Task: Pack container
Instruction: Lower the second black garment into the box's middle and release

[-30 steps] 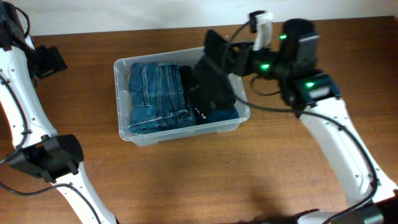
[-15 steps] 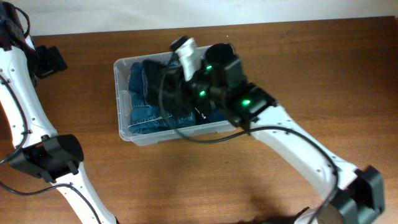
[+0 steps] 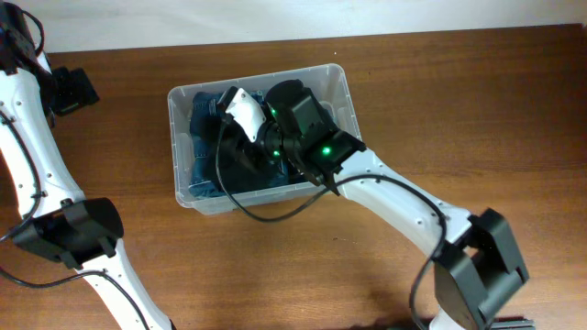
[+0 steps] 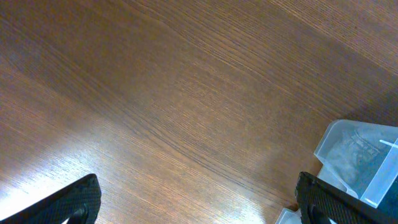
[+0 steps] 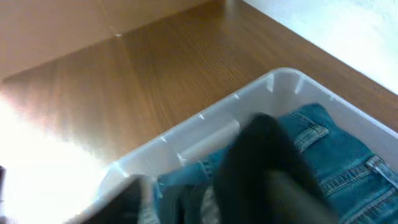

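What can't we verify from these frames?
- Right gripper: in the overhead view, the right arm covers its tip. The right wrist view shows only a dark blur. Open or shut is unclear.
- Container contents: in the overhead view, the arm hides the middle; only the jeans show at the edge.
- Left wrist view: the frame edge cuts the container to one corner.

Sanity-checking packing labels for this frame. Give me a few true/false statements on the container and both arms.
1. The right arm reaches into the container. True.
2. Blue jeans lie in the container. True.
3. The left gripper grips the container's rim. False: it is open over the table, apart from the container.
4. The container lies on its side. False: it stands upright, open side up.
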`<action>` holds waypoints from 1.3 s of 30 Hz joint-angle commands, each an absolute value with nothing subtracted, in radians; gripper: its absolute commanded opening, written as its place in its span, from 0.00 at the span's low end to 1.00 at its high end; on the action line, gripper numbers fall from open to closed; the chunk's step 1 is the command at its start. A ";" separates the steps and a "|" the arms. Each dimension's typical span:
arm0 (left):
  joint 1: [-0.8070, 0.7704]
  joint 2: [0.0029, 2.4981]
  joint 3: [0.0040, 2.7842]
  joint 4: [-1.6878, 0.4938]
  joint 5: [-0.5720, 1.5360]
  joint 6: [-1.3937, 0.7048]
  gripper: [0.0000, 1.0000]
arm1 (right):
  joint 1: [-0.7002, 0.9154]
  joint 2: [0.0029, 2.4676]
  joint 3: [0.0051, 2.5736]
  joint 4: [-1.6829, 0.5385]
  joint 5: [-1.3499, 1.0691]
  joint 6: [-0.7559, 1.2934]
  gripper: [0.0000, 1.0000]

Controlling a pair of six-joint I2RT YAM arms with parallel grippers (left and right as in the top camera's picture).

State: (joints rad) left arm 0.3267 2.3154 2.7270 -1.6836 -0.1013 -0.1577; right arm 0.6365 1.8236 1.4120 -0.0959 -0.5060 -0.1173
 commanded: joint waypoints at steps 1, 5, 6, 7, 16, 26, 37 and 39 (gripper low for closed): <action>0.328 2.311 2.742 -1.684 -0.097 -0.163 1.00 | 0.575 1.851 1.428 -0.087 -0.513 -0.134 0.95; 0.328 2.311 2.742 -1.684 -0.098 -0.163 0.99 | 0.506 1.850 1.451 -0.089 -0.586 -0.114 0.96; 0.328 2.311 2.742 -1.684 -0.097 -0.164 0.99 | 0.482 1.848 1.464 -0.089 -0.632 -0.081 0.93; 0.328 2.311 2.742 -1.684 -0.097 -0.163 1.00 | 0.472 1.848 1.470 -0.090 -0.643 -0.055 0.88; 0.328 2.311 2.742 -1.684 -0.098 -0.163 0.99 | 0.506 1.858 1.470 -0.199 -0.577 -0.006 0.25; 0.328 2.311 2.742 -1.685 -0.098 -0.163 0.99 | 0.572 2.041 1.470 -0.213 -0.474 -0.009 0.24; 0.328 2.311 2.742 -1.684 -0.097 -0.163 0.99 | 0.549 2.032 1.529 -0.238 -0.546 -0.009 0.36; 0.328 2.311 2.742 -1.684 -0.098 -0.163 0.99 | 0.542 1.987 1.574 -0.277 -0.550 -0.010 0.60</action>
State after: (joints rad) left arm 0.3267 2.3154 2.7270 -1.6840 -0.1009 -0.1577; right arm 0.5629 2.0476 1.5036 -0.2436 -0.5282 -0.0101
